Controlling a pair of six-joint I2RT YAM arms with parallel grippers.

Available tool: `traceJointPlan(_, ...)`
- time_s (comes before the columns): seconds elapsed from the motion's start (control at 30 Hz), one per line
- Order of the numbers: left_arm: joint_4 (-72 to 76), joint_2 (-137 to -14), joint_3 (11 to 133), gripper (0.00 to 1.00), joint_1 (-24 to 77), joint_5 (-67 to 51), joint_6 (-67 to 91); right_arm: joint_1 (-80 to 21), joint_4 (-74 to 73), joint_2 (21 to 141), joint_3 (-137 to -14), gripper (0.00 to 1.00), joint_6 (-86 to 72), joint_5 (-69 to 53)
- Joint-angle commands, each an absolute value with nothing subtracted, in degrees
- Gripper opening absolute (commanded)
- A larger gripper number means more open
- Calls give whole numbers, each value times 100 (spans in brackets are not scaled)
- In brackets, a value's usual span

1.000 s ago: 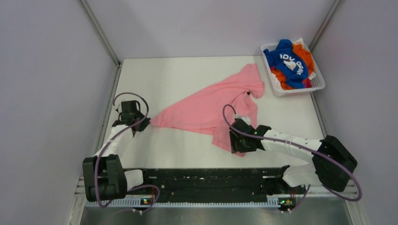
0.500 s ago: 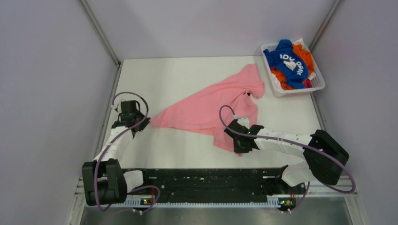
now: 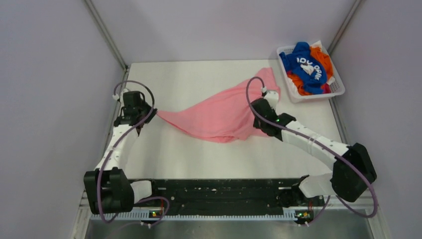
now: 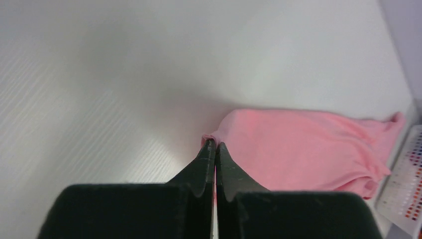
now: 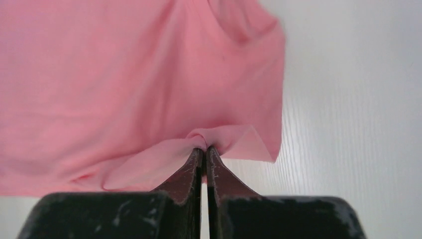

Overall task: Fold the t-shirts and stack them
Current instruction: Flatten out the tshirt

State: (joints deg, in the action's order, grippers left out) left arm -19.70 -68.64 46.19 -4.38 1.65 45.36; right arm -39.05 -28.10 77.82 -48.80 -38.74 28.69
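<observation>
The pink t-shirt [image 3: 219, 113] hangs stretched between my two grippers above the white table [image 3: 199, 159]. My left gripper [image 3: 147, 115] is shut on its left corner; in the left wrist view the gripper [image 4: 215, 144] pinches the pink t-shirt [image 4: 308, 144]. My right gripper [image 3: 253, 119] is shut on a bunched hem at the shirt's right side; in the right wrist view the gripper [image 5: 204, 148] holds a fold of the pink t-shirt [image 5: 124, 89]. The blue t-shirt [image 3: 306, 67] with white lettering and the orange t-shirt [image 3: 323, 57] lie crumpled in the basket.
A white slatted basket [image 3: 338, 89] stands at the table's back right corner, its edge also showing as the basket [image 4: 403, 194] in the left wrist view. Grey walls close in on both sides and at the back.
My right gripper closed on the shirt's near hem and carried it up and away toward the back. My left gripper shifted slightly back. The shirt now sags between them.
</observation>
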Motion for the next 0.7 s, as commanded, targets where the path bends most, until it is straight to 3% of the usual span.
traceJointPlan(0.0,-1839,-6783,5771,0,-345,27,4641,-3488,-1889,7079,-6082,0,-2663,3604)
traceJointPlan(0.37,-2144,-5783,7597,0,-303,266,4263,-3149,-1313,6040,-8049,0,-275,3648)
traceJointPlan(0.67,-2379,-4497,8386,0,-303,396,4036,-3147,-2668,5585,-10100,0,-49,1244)
